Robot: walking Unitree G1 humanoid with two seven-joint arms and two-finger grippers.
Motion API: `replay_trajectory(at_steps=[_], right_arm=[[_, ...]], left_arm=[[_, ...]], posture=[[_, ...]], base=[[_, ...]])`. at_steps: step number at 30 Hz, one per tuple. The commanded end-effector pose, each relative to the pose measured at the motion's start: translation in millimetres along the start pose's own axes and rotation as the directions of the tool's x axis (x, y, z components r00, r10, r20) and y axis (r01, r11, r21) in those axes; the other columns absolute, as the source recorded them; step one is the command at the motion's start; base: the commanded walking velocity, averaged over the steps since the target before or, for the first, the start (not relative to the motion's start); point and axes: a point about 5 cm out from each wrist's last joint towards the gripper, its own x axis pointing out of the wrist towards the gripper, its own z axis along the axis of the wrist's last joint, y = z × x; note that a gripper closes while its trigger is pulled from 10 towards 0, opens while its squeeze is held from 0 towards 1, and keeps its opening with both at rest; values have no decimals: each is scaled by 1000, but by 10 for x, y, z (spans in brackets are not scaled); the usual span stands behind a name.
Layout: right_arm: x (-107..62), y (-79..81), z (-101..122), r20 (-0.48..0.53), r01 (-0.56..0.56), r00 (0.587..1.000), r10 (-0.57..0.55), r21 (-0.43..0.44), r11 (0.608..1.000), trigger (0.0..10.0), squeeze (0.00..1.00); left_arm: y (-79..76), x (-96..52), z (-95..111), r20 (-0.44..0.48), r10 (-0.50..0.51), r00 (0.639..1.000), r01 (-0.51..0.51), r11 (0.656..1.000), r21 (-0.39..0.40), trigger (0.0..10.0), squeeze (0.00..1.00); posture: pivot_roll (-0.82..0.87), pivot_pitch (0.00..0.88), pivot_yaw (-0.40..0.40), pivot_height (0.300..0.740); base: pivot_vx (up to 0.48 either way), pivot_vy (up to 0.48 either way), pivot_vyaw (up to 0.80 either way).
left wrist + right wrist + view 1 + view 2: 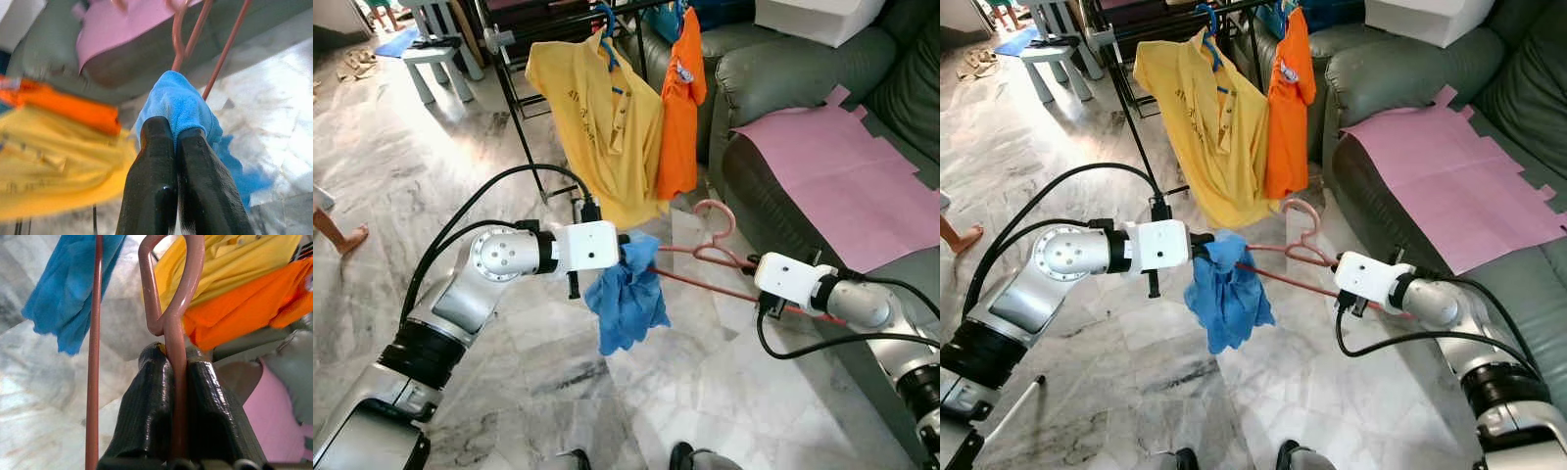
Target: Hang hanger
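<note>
Pink hanger (715,257) held low between the two arms, above the marble floor (538,382) and just in front of the grey sofa (773,108); not yet on the black drying rack (524,137). Right gripper (175,363) clamped on the hanger's shoulder bar, to the side of the hook, fingers pressed to either side of the wire in the right wrist view. Left gripper (175,134) pinched shut on the blue cloth (628,294), which is draped over the hanger's far end and hangs down in a bunched fold. Hook pointing up and towards the rack, well below the rail. Two garments already hung there: yellow shirt (602,127) on a blue hanger, orange shirt (683,98) beside it, both near the carried hanger but apart from it. Pink sheet (842,176) spread on the sofa seat. A person's bare foot (342,235) at the robot's left edge of the head views, well clear of the work. Judged progress: cloth on only one end of hanger and both secured; lift, approach to the rail, hook placement and release outstanding. Gap on the rail beside the orange shirt cannot be confirmed from these views.
</note>
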Motion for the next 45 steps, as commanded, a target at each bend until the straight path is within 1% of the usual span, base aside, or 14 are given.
replay_trajectory(at_steps=[1,4,9,11,15,19,21,23,26,29,34,38,42,45], right_arm=[[18,-98,142,68,36,997,-34,-26,999,10000,0],[22,-106,174,86,36,996,-33,-34,999,10000,0],[34,-154,227,115,43,993,-39,-31,999,10000,0],[67,-138,234,121,25,992,-23,-18,1000,10000,0],[115,-92,234,117,-8,993,10,-15,1000,10000,0],[129,-100,253,127,0,992,-1,4,1000,10000,0],[126,-98,248,127,1,992,-2,8,1000,10000,0],[113,-45,232,142,-33,990,26,47,998,10000,0],[104,-3,246,168,-62,985,48,79,995,10000,0],[31,-19,155,135,-53,990,43,71,996,10000,0],[-63,-28,71,117,-58,992,46,100,993,10000,0],[-149,8,41,120,-115,988,101,121,986,10000,0],[-179,0,36,123,-129,986,113,135,982,10000,0],[-211,19,50,136,-175,979,153,172,969,10000,0]], left_arm=[[-19,3,-119,-34,33,999,-34,999,-32,10000,0],[-25,27,-154,-44,55,998,-56,998,-21,10000,0],[-3,105,-224,-62,115,991,-118,992,-46,10000,0],[11,143,-181,-43,123,991,-124,992,-22,10000,0],[90,196,-94,-5,174,985,-174,984,-29,10000,0],[113,219,-121,-18,185,983,-185,983,-6,10000,0],[117,220,-123,-13,190,982,-190,982,-12,10000,0],[160,236,-120,13,233,972,-232,972,-28,10000,0],[162,252,-147,3,230,973,-230,973,14,10000,0],[131,240,-223,-31,195,980,-193,979,63,10000,0],[173,192,-268,-43,201,979,-196,977,84,10000,0],[195,145,-314,-61,180,982,-169,975,147,10000,0],[198,135,-321,-63,165,984,-150,971,186,10000,0],[240,144,-273,-33,172,985,-161,963,215,10000,0]], posture=[[-87,161,37,740],[-87,161,37,740],[-96,162,32,740],[-100,162,31,740],[-98,160,28,740],[-95,160,29,740],[-95,161,31,740],[-94,162,36,740],[-95,161,40,740],[-100,160,47,740],[-96,160,50,740],[-93,161,53,740],[-94,161,56,740],[-94,159,61,740]], base=[[0,0,0],[0,0,0],[0,0,0],[0,0,0],[0,0,0],[0,0,0],[0,0,0],[0,0,0],[0,0,0],[0,0,0],[0,0,0],[0,0,0],[0,0,0],[0,0,0]])
